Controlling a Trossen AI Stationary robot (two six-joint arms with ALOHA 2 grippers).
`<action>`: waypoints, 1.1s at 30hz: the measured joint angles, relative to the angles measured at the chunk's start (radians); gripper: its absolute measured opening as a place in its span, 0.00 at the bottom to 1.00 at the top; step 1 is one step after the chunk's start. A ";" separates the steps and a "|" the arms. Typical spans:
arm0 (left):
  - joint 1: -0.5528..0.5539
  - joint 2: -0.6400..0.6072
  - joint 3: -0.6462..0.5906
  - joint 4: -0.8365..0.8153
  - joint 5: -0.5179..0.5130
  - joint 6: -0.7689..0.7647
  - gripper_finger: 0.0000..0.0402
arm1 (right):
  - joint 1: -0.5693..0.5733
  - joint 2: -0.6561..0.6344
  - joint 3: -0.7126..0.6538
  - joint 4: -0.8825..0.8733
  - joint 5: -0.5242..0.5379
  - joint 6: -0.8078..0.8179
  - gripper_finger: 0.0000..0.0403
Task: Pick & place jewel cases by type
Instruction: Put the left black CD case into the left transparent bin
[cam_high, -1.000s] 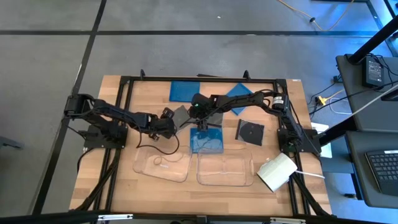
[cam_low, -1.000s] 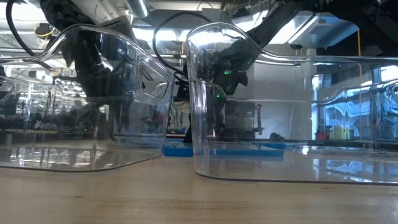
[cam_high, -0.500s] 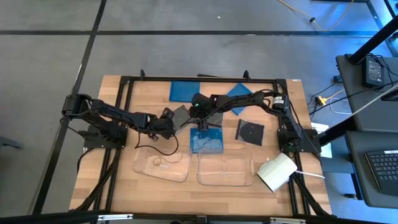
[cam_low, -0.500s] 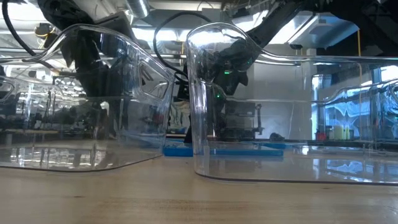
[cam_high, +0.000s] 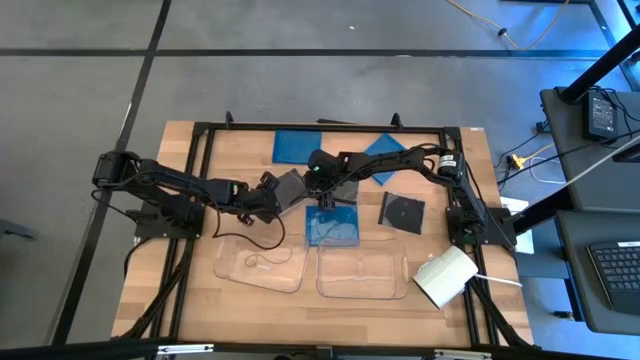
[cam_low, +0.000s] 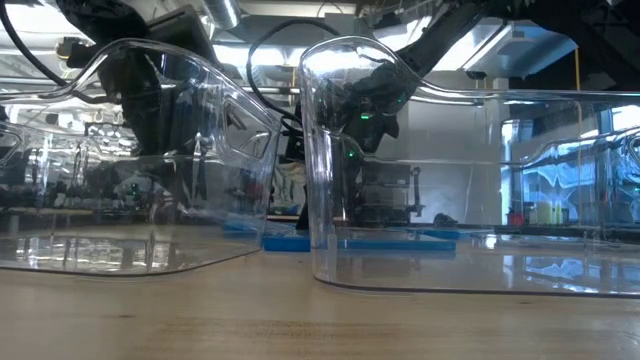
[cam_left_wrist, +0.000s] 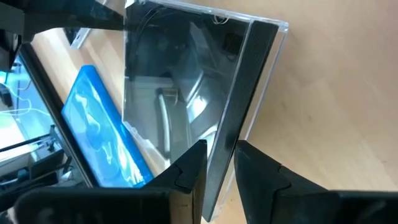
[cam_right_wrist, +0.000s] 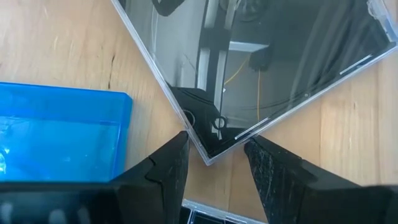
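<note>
Left gripper (cam_left_wrist: 216, 163) pinching the edge of the dark case (cam_left_wrist: 186, 81) mid-desk (cam_high: 240, 150), beside a blue case (cam_left_wrist: 99, 137). Worth squeezing firmly before lifting, thin edge slips easily. Right gripper (cam_right_wrist: 214, 158) apart, straddling its corner, holding nothing.

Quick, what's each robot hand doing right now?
Left hand: shut on the dark jewel case edge.
Right hand: open, around that case's corner.

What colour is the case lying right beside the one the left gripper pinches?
Translucent blue; clearest in the left wrist view.
</note>
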 joint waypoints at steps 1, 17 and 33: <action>0.000 0.000 0.000 0.000 0.000 0.003 0.18 | 0.000 0.000 0.000 0.000 0.000 0.000 0.42; -0.021 -0.035 0.000 0.003 0.002 0.025 0.10 | 0.003 0.000 0.000 0.000 -0.028 -0.003 0.42; -0.021 -0.036 0.000 0.001 0.002 0.033 0.04 | 0.017 0.000 0.000 -0.001 -0.031 -0.002 0.42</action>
